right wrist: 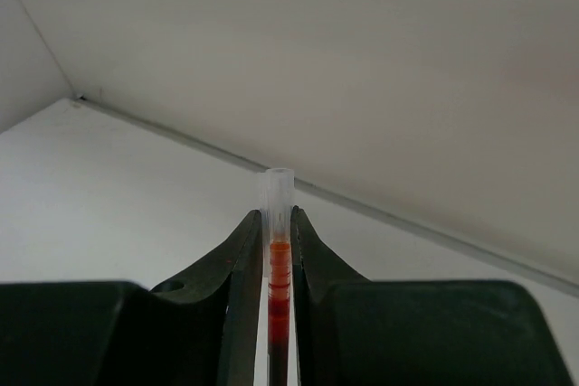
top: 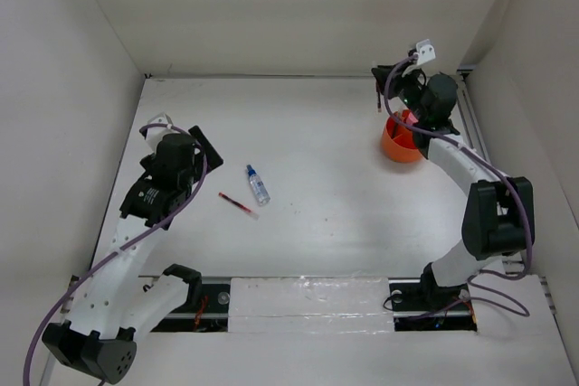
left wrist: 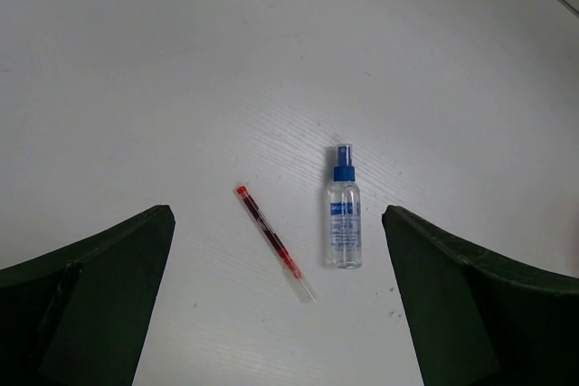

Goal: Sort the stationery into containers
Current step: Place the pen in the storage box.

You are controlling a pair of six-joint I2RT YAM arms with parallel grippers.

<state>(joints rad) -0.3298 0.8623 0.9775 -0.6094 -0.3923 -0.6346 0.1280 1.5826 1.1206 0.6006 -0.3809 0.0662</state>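
A thin red pen with a clear end lies on the white table beside a clear blue-capped bottle. Both sit left of centre in the top view, the pen and the bottle. My left gripper hangs open above them, touching neither, and shows in the top view at the left. At the far right, my right gripper is shut on a second red pen, held upright with its clear end up. This gripper and its pen hang just behind-left of the orange tub.
White walls close in the table on the left, back and right. The orange tub stands close to the right wall, partly covered by my right arm. A taped strip runs along the near edge between the arm bases.
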